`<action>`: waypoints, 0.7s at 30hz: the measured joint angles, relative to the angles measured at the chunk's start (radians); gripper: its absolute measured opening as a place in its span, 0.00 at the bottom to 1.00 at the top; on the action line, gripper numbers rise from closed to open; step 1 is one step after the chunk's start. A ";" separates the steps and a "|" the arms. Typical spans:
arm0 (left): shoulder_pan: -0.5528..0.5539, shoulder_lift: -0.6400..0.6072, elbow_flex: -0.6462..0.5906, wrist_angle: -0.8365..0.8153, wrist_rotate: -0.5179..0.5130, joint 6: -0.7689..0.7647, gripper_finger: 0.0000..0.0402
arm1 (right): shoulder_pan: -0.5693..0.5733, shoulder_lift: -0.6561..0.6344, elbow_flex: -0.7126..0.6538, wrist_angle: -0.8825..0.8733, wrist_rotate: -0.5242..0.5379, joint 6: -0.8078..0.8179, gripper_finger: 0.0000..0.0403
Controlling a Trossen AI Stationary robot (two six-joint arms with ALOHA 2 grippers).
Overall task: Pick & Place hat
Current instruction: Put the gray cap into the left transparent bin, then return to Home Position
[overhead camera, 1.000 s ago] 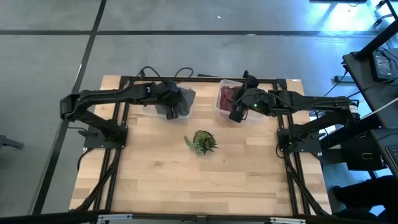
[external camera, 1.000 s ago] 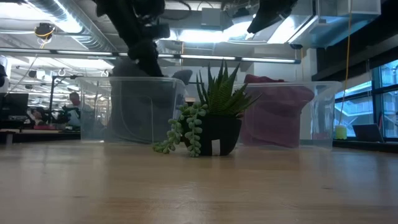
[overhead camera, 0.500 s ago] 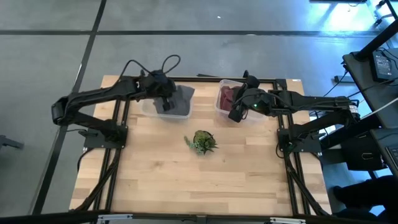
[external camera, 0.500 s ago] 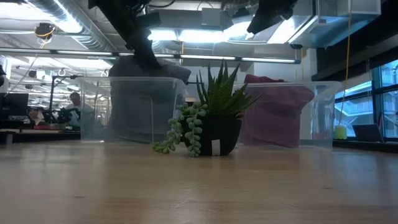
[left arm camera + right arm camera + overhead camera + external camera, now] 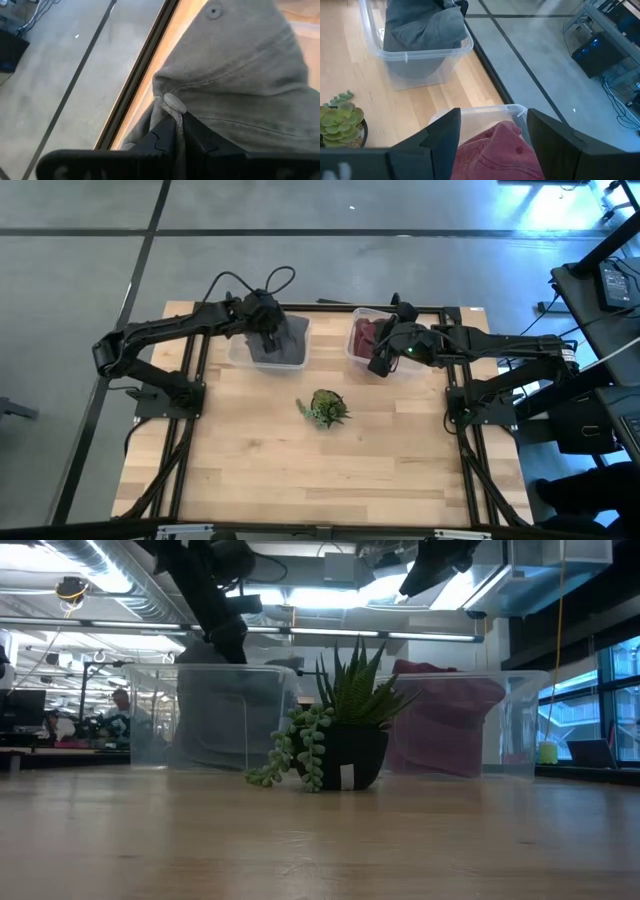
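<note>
Two fingers of the left gripper (image 5: 179,135) pinch a fold of the grey hat (image 5: 281,340) over its clear bin (image 5: 240,352); lifting straight up should clear the rim, while the right gripper (image 5: 380,365) waits spread open above the red hat (image 5: 495,152).
</note>
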 joint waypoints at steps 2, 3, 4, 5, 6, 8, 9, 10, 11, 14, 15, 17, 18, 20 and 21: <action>0.000 0.000 0.000 0.006 -0.002 0.012 0.05 | 0.000 0.000 0.000 -0.003 0.000 0.000 0.56; 0.000 0.000 0.000 0.008 -0.009 0.014 0.05 | 0.000 0.000 0.000 -0.003 0.000 0.000 0.56; 0.000 0.000 0.000 0.007 -0.021 0.014 0.05 | 0.000 0.000 0.000 -0.003 0.000 0.000 0.56; 0.000 0.000 0.000 0.005 -0.032 0.014 0.05 | 0.000 0.000 0.000 -0.003 0.000 0.000 0.56; 0.000 0.000 0.000 0.004 -0.043 0.013 0.06 | 0.000 0.000 0.000 -0.003 0.000 0.000 0.56; 0.000 0.000 0.000 0.004 -0.048 0.004 0.07 | 0.000 0.000 0.000 -0.003 0.000 0.000 0.56; 0.000 0.000 0.000 0.004 -0.045 0.002 0.08 | 0.000 0.000 0.000 -0.003 0.000 0.000 0.56; 0.000 0.000 0.000 0.004 -0.038 0.001 0.10 | 0.000 0.000 0.000 -0.003 0.000 0.000 0.56; 0.000 0.000 0.000 0.005 -0.032 0.000 0.11 | 0.000 0.000 0.000 -0.003 0.000 0.000 0.56; -0.006 0.000 0.000 0.007 -0.024 0.001 0.17 | 0.000 0.000 0.000 -0.003 0.000 0.000 0.56; -0.008 0.000 0.000 0.012 -0.023 0.001 0.20 | 0.000 0.000 0.000 -0.003 0.000 0.000 0.56; -0.013 -0.005 0.000 0.016 -0.023 0.009 0.24 | 0.000 0.000 0.000 -0.003 0.000 0.000 0.56; -0.013 -0.010 0.000 0.015 -0.023 0.021 0.26 | 0.000 0.000 0.000 -0.003 0.000 0.000 0.56; -0.019 -0.021 0.000 0.016 -0.019 0.041 0.29 | 0.000 0.000 0.000 -0.003 0.000 0.000 0.56; -0.019 -0.028 0.000 0.015 -0.019 0.045 0.30 | 0.000 0.000 0.000 -0.004 0.000 -0.001 0.56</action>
